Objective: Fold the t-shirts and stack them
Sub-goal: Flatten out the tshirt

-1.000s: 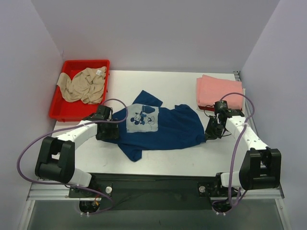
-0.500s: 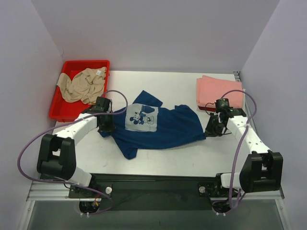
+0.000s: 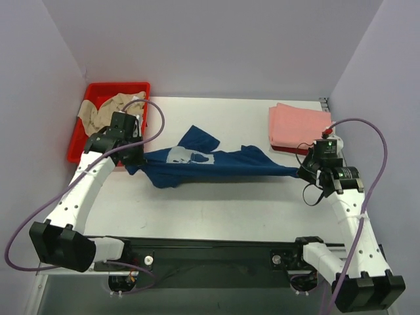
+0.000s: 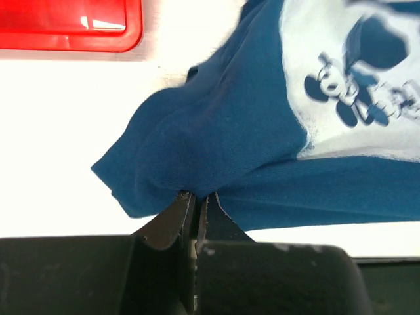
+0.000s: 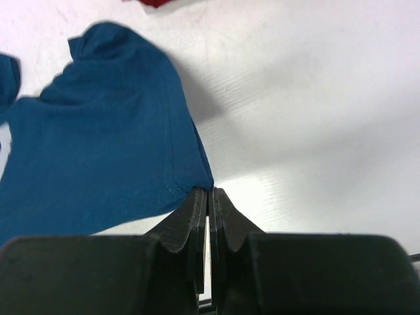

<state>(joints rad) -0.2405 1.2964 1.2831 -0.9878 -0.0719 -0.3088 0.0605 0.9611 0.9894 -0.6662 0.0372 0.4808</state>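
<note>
One navy t-shirt (image 3: 226,165), with a white cartoon print (image 4: 348,98) whose lettering is too blurred to read, stretched taut over the desk (image 3: 230,210). The left hand (image 4: 195,205) and right hand (image 5: 210,197) are each pinched closed on an opposite edge. One beige t-shirt (image 3: 98,113), crumpled in the red tray (image 3: 77,149). One pink t-shirt (image 3: 298,125), folded, far right.

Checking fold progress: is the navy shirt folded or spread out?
Neither: the navy shirt stretches as a bunched band between the left gripper and right gripper, each shut on one end.
</note>
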